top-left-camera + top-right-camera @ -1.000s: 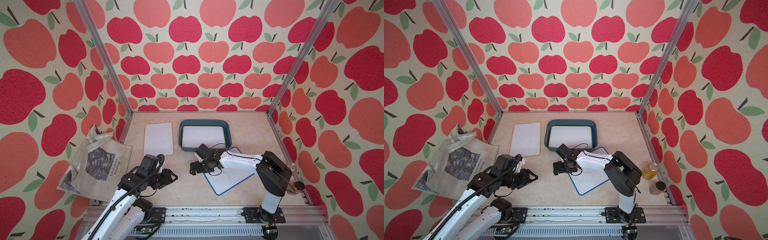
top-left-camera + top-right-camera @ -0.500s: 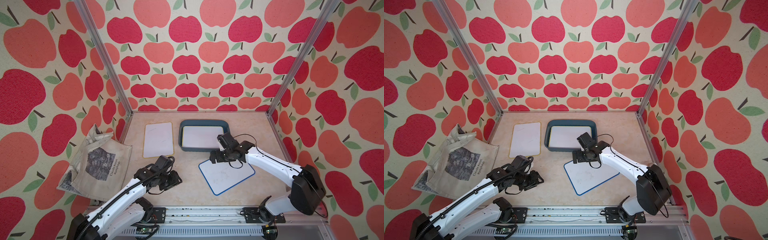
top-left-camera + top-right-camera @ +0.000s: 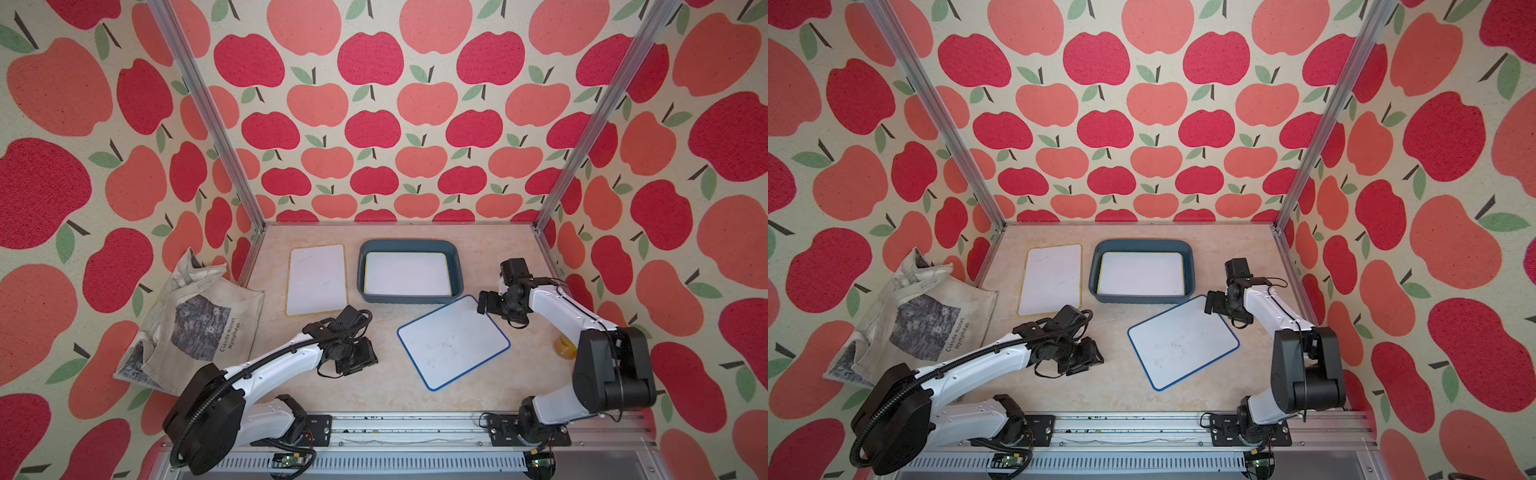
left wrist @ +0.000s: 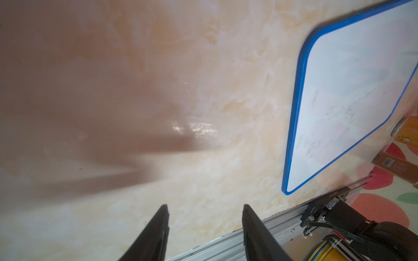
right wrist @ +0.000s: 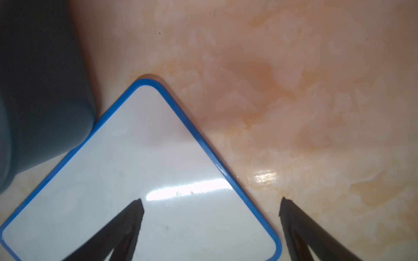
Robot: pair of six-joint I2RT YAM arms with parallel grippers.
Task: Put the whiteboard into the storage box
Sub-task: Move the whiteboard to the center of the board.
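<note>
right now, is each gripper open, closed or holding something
Left gripper: open, holding nothing.
Right gripper: open, jaws astride an edge of the blue-edged whiteboard, holding nothing.

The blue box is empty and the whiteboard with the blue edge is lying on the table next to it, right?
Not quite. The storage box is not empty: a yellow-edged whiteboard lies in it, as both top views show. The blue-edged whiteboard does lie on the table next to it.

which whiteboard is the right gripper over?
The blue-rimmed whiteboard; the right gripper straddles its edge. The boxed whiteboard and the leftmost whiteboard are yellow-rimmed.
</note>
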